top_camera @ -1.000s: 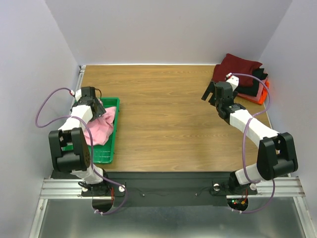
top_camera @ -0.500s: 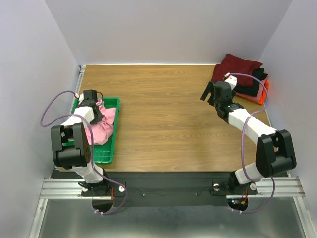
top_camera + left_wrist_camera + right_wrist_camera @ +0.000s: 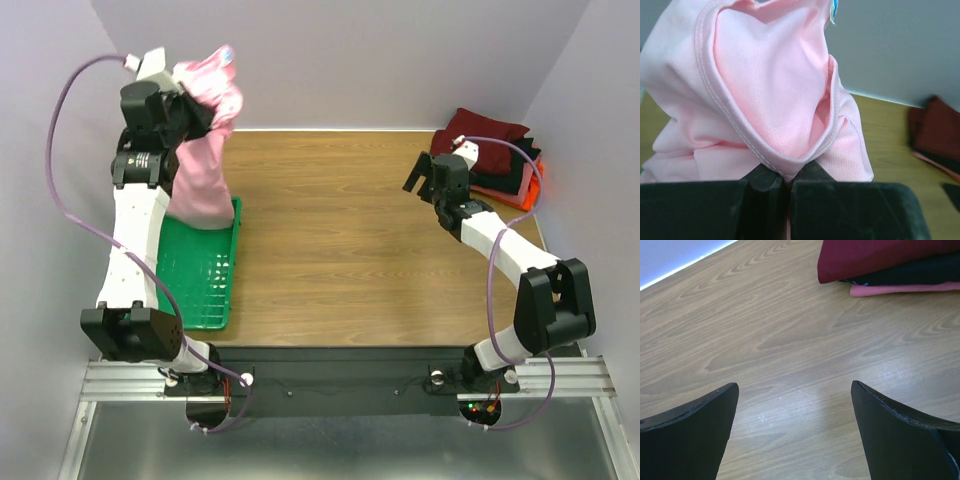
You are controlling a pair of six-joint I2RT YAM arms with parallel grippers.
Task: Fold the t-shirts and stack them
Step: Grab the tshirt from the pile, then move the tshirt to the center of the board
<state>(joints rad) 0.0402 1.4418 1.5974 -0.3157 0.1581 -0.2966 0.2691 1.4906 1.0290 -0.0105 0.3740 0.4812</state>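
A light pink t-shirt (image 3: 203,150) hangs high above the far end of the green tray, bunched and draping down. My left gripper (image 3: 196,112) is shut on its hemmed edge; in the left wrist view the pink t-shirt (image 3: 770,100) fills the left and middle of the frame and the stitched fold is pinched between the black pads (image 3: 765,181). A stack of folded t-shirts (image 3: 495,155), dark red on black on orange-red, lies at the far right corner. My right gripper (image 3: 424,177) hovers open just left of that stack, nothing between its fingers (image 3: 695,425).
The green plastic tray (image 3: 200,275) lies along the table's left edge, near the left wall. Walls close in on three sides. Bare wooden table (image 3: 330,240) spans the middle between the tray and the stack.
My left gripper shut on the pink t-shirt in the tray and lifted it high toward the back. The right gripper barely moved.
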